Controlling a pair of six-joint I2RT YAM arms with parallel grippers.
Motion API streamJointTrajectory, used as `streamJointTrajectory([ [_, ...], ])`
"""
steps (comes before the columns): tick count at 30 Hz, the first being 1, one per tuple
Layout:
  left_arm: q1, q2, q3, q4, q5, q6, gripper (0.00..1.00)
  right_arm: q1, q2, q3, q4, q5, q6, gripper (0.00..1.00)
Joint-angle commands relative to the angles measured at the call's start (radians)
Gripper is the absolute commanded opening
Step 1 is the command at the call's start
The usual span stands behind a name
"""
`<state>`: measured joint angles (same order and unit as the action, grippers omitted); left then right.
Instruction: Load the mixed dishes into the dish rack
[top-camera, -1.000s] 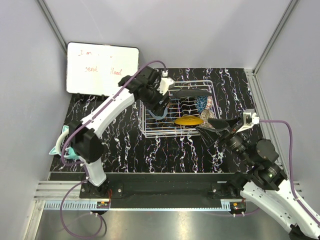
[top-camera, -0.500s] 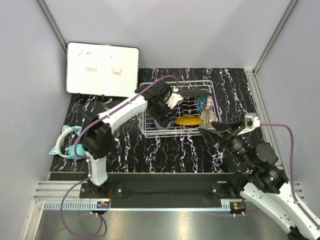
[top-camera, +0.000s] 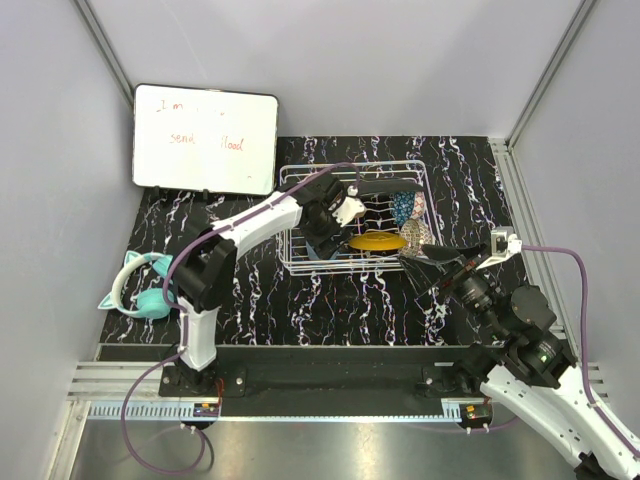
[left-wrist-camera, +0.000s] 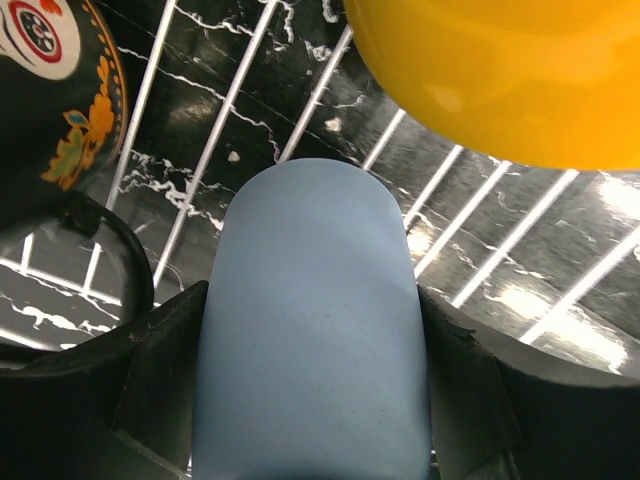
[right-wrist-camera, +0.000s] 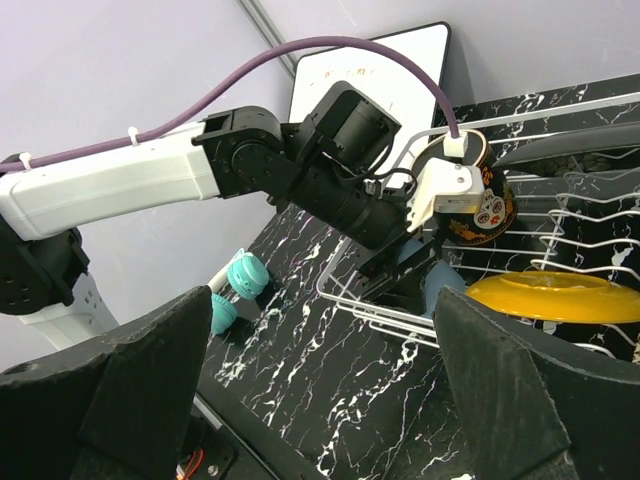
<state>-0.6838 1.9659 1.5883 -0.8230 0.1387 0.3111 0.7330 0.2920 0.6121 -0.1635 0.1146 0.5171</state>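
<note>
My left gripper (top-camera: 325, 237) reaches down into the white wire dish rack (top-camera: 286, 215) and is shut on the light-blue cup (left-wrist-camera: 310, 320), which points at the rack floor wires (left-wrist-camera: 205, 165). The yellow plate (top-camera: 377, 241) lies just right of the cup. The black mug (left-wrist-camera: 45, 95) sits behind the cup. The dark rectangular plate (top-camera: 382, 186) and the blue patterned bowl (top-camera: 404, 207) and beige bowl (top-camera: 419, 232) stand in the rack's right part. My right gripper (top-camera: 437, 262) is open and empty, outside the rack's front right corner. The right wrist view shows the cup (right-wrist-camera: 443, 287) inside the rack.
The teal cat-ear headphones (top-camera: 140, 290) lie at the table's left edge. The whiteboard (top-camera: 205, 140) leans at the back left. Black marbled tabletop (top-camera: 330, 305) lies between the rack and the arm bases.
My left gripper has carried the light-blue cup down into the rack, next to the yellow plate. My right gripper has drawn back slightly to the right.
</note>
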Motion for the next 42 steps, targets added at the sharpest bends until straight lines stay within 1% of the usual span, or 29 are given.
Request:
streamJointTrajectory([
  [1,-0.003,0.004,-0.008,0.044,-0.033,0.043,0.00,-0.001,-0.001,0.002,0.009,0.010,0.024,1.00],
  [4,-0.003,0.007,-0.007,0.044,-0.033,0.045,0.00,-0.003,-0.005,0.005,0.004,0.016,0.023,1.00],
  [5,-0.003,0.008,-0.005,0.044,-0.030,0.045,0.04,-0.001,-0.005,0.005,0.004,0.017,0.024,1.00],
  [6,-0.005,0.011,-0.005,0.041,-0.030,0.043,0.21,-0.001,-0.005,0.005,0.001,0.016,0.027,1.00],
  [7,-0.005,0.011,-0.004,0.035,-0.028,0.042,0.36,-0.001,-0.007,0.003,-0.001,0.016,0.027,1.00],
  [8,-0.005,0.011,-0.004,0.033,-0.030,0.040,0.47,-0.001,-0.005,0.003,-0.001,0.016,0.031,1.00],
  [9,-0.006,0.005,-0.005,0.033,-0.031,0.040,0.66,-0.001,-0.005,0.003,-0.001,0.013,0.032,1.00],
  [11,-0.006,0.001,-0.010,0.033,-0.030,0.042,0.81,-0.001,-0.008,0.003,-0.002,0.013,0.034,1.00],
  [12,-0.008,-0.007,-0.011,0.032,-0.028,0.042,0.93,-0.001,-0.010,0.003,-0.004,0.011,0.034,1.00],
  [13,-0.010,-0.010,-0.013,0.031,-0.030,0.042,0.97,-0.001,-0.011,0.003,-0.007,0.011,0.032,1.00],
  [14,-0.010,-0.013,-0.014,0.031,-0.030,0.042,0.99,-0.001,-0.013,0.003,-0.005,0.011,0.034,1.00],
  [23,-0.017,-0.061,-0.007,0.015,-0.008,0.034,0.99,-0.001,-0.019,0.000,-0.013,0.002,0.040,1.00],
  [28,-0.019,-0.107,0.018,-0.027,0.001,0.033,0.99,-0.001,-0.017,0.003,-0.014,0.000,0.035,1.00],
  [32,-0.019,-0.177,0.035,-0.062,0.033,0.051,0.99,-0.003,-0.004,0.009,-0.018,-0.009,0.027,1.00],
  [37,-0.019,-0.245,0.035,-0.093,-0.011,0.048,0.99,-0.001,0.024,0.023,-0.027,0.000,0.014,1.00],
  [41,-0.016,-0.309,0.018,-0.077,-0.039,0.036,0.99,-0.001,0.055,0.047,-0.031,-0.013,-0.014,1.00],
  [42,-0.013,-0.320,0.013,-0.068,-0.057,0.036,0.99,-0.001,0.080,0.058,-0.054,-0.016,-0.018,1.00],
])
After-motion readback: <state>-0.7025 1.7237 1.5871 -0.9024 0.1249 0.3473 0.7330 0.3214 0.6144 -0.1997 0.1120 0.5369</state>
